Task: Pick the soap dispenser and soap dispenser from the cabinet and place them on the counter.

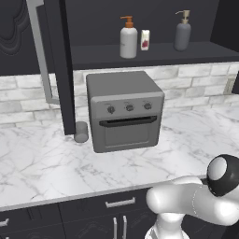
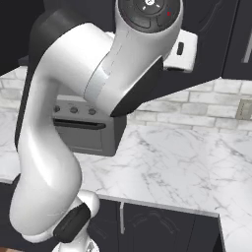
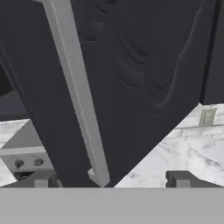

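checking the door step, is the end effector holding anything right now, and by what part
Nothing is held. The end effector stands open, its tips apart on either side of the lower end of the cabinet door's silver handle, not clamped on it.

Grey brick backsplash [image 1: 196, 86], wall outlet [image 2: 243, 109], black drawer units [image 1: 93, 212].

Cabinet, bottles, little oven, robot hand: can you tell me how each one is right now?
Cabinet: door swung open, shelf showing.
White soap dispenser: upright on the shelf.
Grey soap dispenser: upright on the shelf.
Small carton: upright between them.
Toaster oven: door closed.
Grey cup: on the counter.
Gripper: jaws open, empty, at the door handle.
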Robot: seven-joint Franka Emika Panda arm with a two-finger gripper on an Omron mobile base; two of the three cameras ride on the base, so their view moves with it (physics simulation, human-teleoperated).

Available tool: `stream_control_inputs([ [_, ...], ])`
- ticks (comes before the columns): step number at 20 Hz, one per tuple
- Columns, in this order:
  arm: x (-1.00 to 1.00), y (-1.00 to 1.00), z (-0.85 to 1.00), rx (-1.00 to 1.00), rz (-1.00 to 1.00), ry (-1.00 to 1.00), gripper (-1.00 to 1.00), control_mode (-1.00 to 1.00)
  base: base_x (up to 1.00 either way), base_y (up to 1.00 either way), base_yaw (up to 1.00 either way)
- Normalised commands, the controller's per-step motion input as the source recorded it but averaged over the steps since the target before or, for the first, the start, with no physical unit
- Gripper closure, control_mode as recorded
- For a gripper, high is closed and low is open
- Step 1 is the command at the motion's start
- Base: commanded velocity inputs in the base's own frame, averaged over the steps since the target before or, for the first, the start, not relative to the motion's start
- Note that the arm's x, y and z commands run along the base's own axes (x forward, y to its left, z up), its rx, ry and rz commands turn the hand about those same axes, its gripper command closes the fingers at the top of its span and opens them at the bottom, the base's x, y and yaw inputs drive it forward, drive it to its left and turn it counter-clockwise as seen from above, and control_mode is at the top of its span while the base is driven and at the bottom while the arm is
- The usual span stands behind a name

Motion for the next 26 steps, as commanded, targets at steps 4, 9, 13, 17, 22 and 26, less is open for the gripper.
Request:
stream_control_inputs([
  [4,-0.63,0.41,-0.01,-0.22,0.02,-0.18,-1.00,-1.00,0.00,0.00,0.00],
  [9,-0.65,0.66,-0.21,-0.37,0.02,-0.22,-1.00,-1.00,0.00,0.00,0.00],
  [13,-0.60,0.63,-0.35,-0.43,0.00,-0.21,-1.00,-1.00,0.00,0.00,0.00],
  [17,-0.57,0.61,-0.41,-0.47,0.00,-0.16,-1.00,-1.00,0.00,0.00,0.00],
  [22,-0.11,0.84,-0.44,-0.50,0.00,-0.07,-1.00,-1.00,0.00,0.00,0.00],
  [26,0.21,0.87,-0.41,-0.45,-0.03,-0.09,-1.00,-1.00,0.00,0.00,0.00],
])
